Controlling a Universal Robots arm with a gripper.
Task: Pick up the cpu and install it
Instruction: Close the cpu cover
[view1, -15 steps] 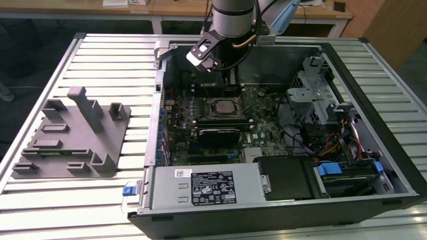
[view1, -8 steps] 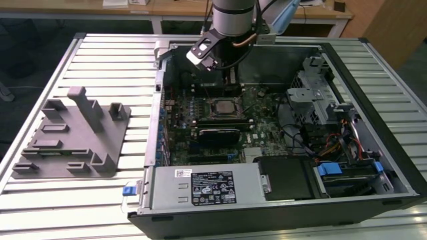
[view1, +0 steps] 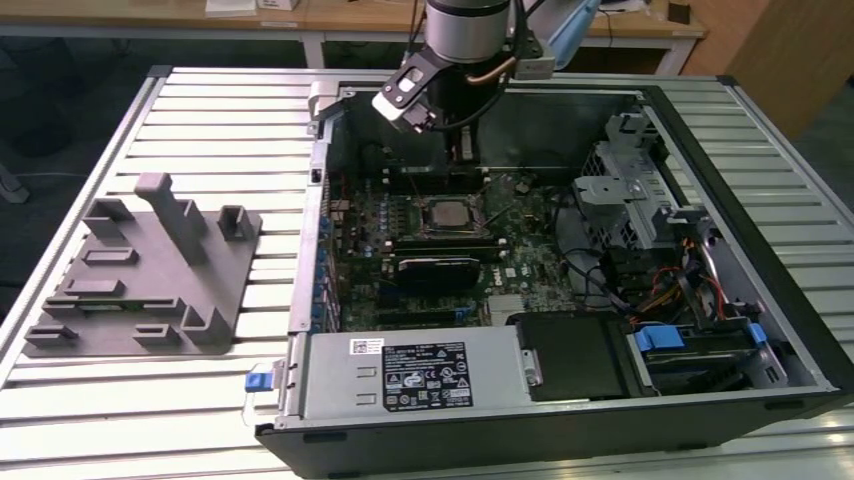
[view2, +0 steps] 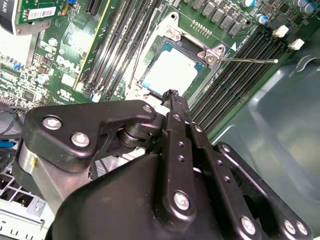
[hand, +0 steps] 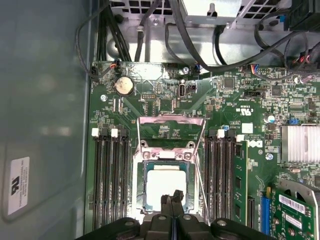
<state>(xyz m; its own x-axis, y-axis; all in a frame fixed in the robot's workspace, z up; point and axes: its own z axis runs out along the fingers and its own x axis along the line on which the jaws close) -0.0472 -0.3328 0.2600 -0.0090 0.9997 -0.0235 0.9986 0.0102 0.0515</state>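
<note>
The cpu lies flat in the black socket on the green motherboard, its pale silvery top facing up, and it shows in both wrist views. The socket's metal load frame is swung open and its thin lever sticks out to the side. My gripper hangs inside the open computer case just above the cpu's edge. Its two black fingertips are pressed together and hold nothing.
The motherboard sits in an open computer case on a slatted metal table. Memory slots flank the socket on both sides. A power supply and a drive cage crowd the case. A grey plastic block with posts stands at the exterior view's left.
</note>
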